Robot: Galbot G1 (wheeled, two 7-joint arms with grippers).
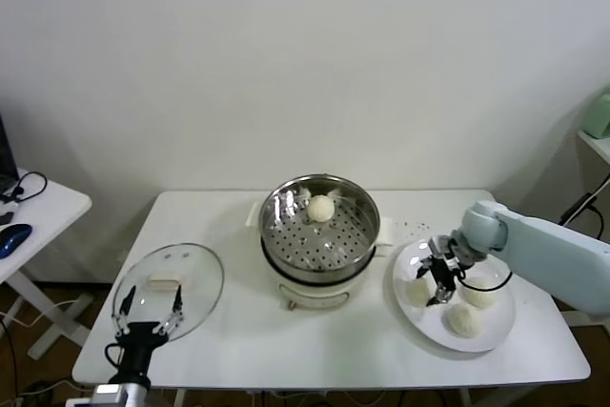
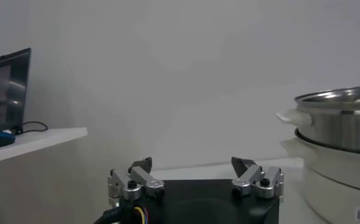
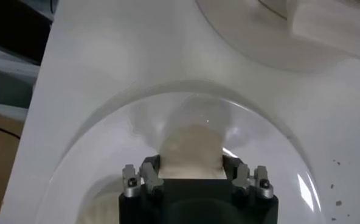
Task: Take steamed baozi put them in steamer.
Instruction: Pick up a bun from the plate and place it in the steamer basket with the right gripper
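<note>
On table: steamer at centre, one baozi already on its perforated tray, toward the back. Glass lid lying flat to robot's left. Plate to robot's right, bearing three more buns. Over plate: right gripper, fingers starting to close on either side of nearest bun, not yet pinching its flanks; bun not yet lifted, by the look of it. Down near table's front left corner, beside lid: left gripper, parked, fingers spread wide, holding nothing. Likely light, soft and easily dented, with smooth skin that may slip or stick to pads; best taken low across widest part, gently, never squeezed at the crown.
</note>
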